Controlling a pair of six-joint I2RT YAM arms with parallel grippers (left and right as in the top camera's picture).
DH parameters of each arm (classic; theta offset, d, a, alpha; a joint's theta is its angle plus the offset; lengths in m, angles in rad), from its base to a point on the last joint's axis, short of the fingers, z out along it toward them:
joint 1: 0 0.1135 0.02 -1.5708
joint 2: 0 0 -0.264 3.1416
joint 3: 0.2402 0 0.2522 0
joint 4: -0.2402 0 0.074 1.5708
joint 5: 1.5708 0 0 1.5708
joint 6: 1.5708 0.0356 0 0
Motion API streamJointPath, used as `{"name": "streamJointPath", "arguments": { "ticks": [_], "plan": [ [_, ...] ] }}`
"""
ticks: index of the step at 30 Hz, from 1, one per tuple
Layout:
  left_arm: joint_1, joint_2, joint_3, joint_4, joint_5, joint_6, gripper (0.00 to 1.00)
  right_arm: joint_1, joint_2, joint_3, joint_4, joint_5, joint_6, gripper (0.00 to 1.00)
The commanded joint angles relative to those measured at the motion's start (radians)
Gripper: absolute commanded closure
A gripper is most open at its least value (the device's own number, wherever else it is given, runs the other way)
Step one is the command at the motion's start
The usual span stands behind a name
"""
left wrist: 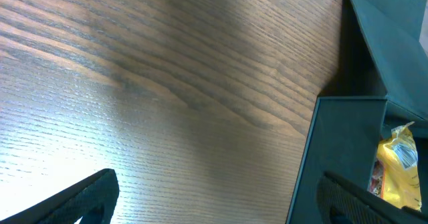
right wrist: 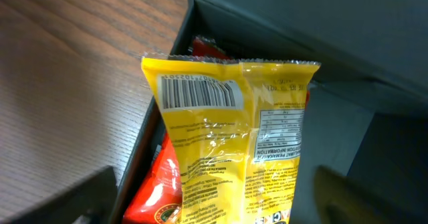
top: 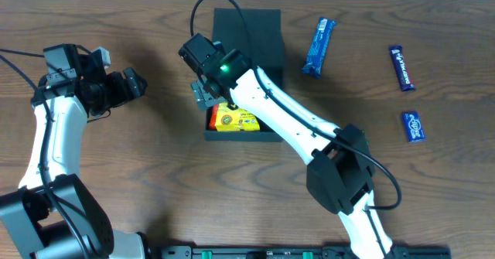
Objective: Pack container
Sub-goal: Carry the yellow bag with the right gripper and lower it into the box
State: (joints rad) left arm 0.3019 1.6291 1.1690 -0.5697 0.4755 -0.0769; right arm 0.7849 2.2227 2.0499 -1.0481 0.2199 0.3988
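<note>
Box: the container (top: 232,136) is a dark teal-green rectangular box, rigid, matte and plain, with thin straight walls. It sits on the far middle of the worktop (top: 139,182), its flap lid (top: 247,27) folded open on the far side.
Surface: the worktop is flat dark-brown wood grain with a faint sheen.
Contents: a yellow packet (right wrist: 234,144) of glossy, crinkled film with a barcode and small print lies tilted in the container's left part. Under it is a red packet (right wrist: 157,187), also shiny film.
Right arm: the right tool (top: 203,95) hangs over the container's left rim, released, its jaws spread wide. The yellow packet shows between its dark fingers (right wrist: 67,197). Whether one of them brushes the film is hard to tell.
Left arm: the left tool (top: 136,83) is left of the container and well apart from it. It is released, with only wood and the container's wall between its fingers (left wrist: 80,197).
Outside: a blue snack bar (top: 319,46) in a glossy wrapper lies near the container's right side. A second bar (top: 401,67) and a third bar (top: 414,126) lie farther right.
Edges and room: bare wood runs between the container's left wall and the left tool. The white right arm (top: 286,116) crosses diagonally above the container's right half.
</note>
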Motion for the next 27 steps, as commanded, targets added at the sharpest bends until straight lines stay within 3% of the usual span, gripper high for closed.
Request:
{"name": "streamJointPath", "arguments": {
  "ticks": [1,3,5,6,8,15,27],
  "plan": [
    [0.001,0.011,0.025,-0.002,0.015,0.019,0.05,0.003,-0.024,0.071,-0.006,0.008,0.003,0.05],
    [0.001,0.011,0.025,-0.002,0.015,0.018,0.05,-0.006,-0.053,0.109,-0.02,0.009,-0.014,0.23],
    [0.001,0.011,0.025,-0.002,0.015,0.018,0.05,-0.024,-0.085,0.134,-0.031,0.01,-0.052,0.93],
    [0.001,0.011,0.025,-0.002,0.015,0.018,0.05,-0.039,-0.105,0.137,-0.037,0.008,-0.077,0.99],
    [0.001,0.011,0.025,-0.002,0.015,0.018,0.05,-0.068,-0.123,0.136,-0.06,-0.017,-0.109,0.99],
    [0.0,0.011,0.025,-0.003,0.016,0.018,0.05,-0.178,-0.096,-0.033,-0.069,-0.392,-0.222,0.98],
    [-0.001,0.011,0.025,-0.012,0.016,0.017,0.05,-0.13,-0.095,-0.245,0.08,-0.473,-0.303,0.99]
  ]
}}
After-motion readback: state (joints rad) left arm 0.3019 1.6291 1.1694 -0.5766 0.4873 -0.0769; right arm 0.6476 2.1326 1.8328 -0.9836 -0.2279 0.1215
